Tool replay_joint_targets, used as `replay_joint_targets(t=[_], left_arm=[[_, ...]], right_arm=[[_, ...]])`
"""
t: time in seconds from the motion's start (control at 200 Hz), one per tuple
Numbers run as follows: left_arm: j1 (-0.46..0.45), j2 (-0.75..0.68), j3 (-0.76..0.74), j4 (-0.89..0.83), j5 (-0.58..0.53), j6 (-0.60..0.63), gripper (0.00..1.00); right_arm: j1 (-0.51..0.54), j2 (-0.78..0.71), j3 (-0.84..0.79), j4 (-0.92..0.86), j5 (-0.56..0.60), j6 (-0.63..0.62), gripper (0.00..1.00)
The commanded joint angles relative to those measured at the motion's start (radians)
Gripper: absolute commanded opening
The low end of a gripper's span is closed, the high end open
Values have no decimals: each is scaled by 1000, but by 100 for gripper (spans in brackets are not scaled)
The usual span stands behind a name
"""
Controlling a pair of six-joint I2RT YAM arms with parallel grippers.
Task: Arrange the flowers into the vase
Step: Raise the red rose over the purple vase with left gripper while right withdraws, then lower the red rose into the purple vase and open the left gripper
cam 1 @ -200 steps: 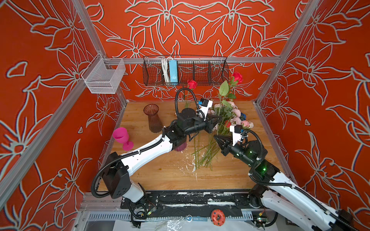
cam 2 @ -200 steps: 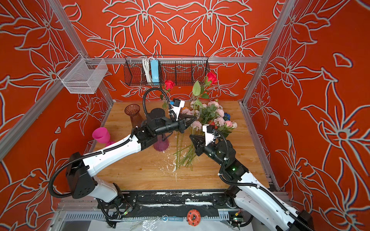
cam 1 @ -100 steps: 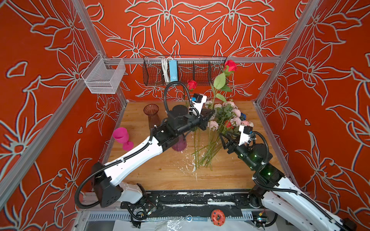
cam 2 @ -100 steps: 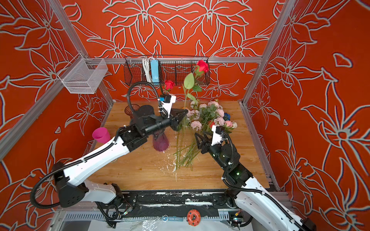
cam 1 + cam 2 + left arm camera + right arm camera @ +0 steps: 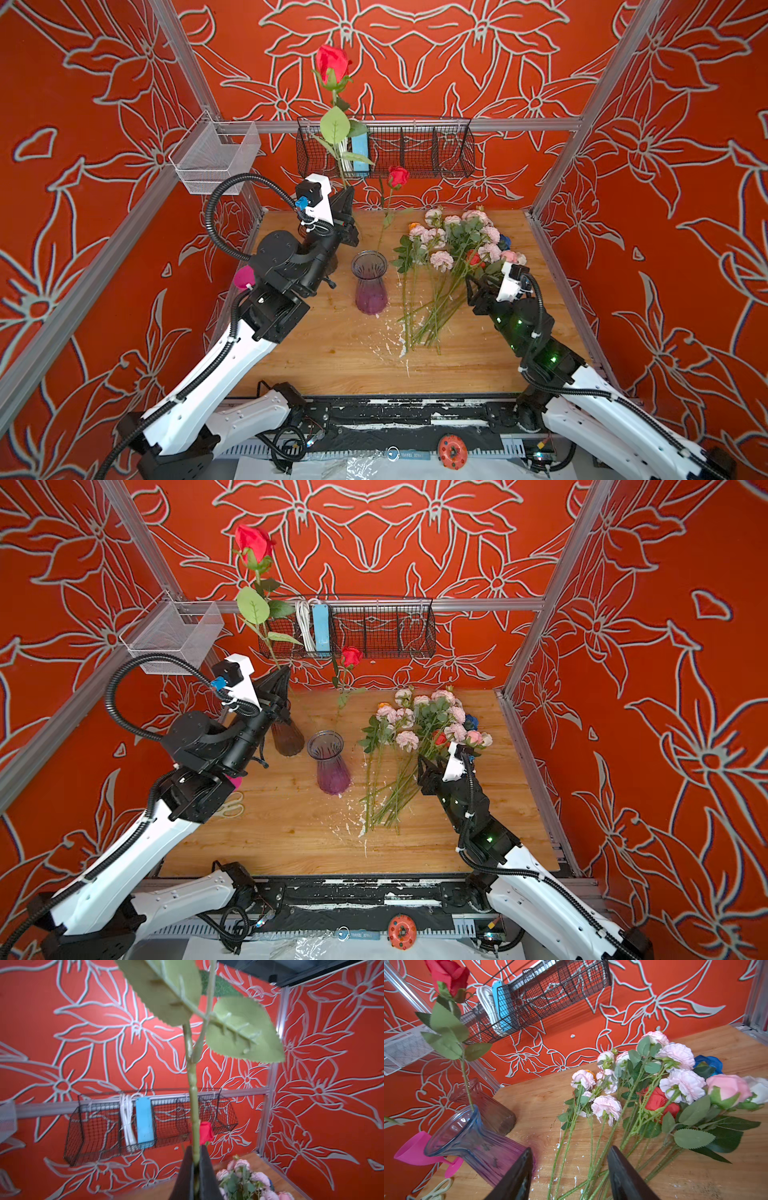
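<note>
Left gripper [image 5: 196,1153] clamped shut on stem of red rose [image 5: 332,62]; rose held upright, bloom raised high, near brown vase [image 5: 286,737]. Right gripper [image 5: 569,1151] parted, nothing gripped, poised over stems of flowers [image 5: 453,249] laid on table [image 5: 332,353] right of purple vase [image 5: 370,286]. Second red rose [image 5: 398,176] stood in that vase.

I work in a robot-lab booth (a staged cell): aluminium frame [image 5: 519,124], printed orange walls [image 5: 685,208], wooden tabletop [image 5: 332,361]

The left gripper [image 5: 195,1159] points upward on a raised, bent arm, jaws closed on a rose stem [image 5: 192,1084]. The right gripper [image 5: 570,1150] angles low and forward, jaws apart.
</note>
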Motion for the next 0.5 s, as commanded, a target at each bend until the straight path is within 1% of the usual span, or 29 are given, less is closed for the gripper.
replay_joint_targets(t=[0.0,0.2,0.375,0.495], left_arm=[[51,32,-24,19,20,-69,0],[70,71,-54,42,56,-63,0],[70,97,-148,104,66,-43,0],[70,118,-192,99,72,-65,0]], right_arm=[[2,-1,-4,-11,33,23,59],[3,1,-2,-9,21,13,59],[2,9,-4,-5,19,11,59],[2,29,-1,0,4,8,59]])
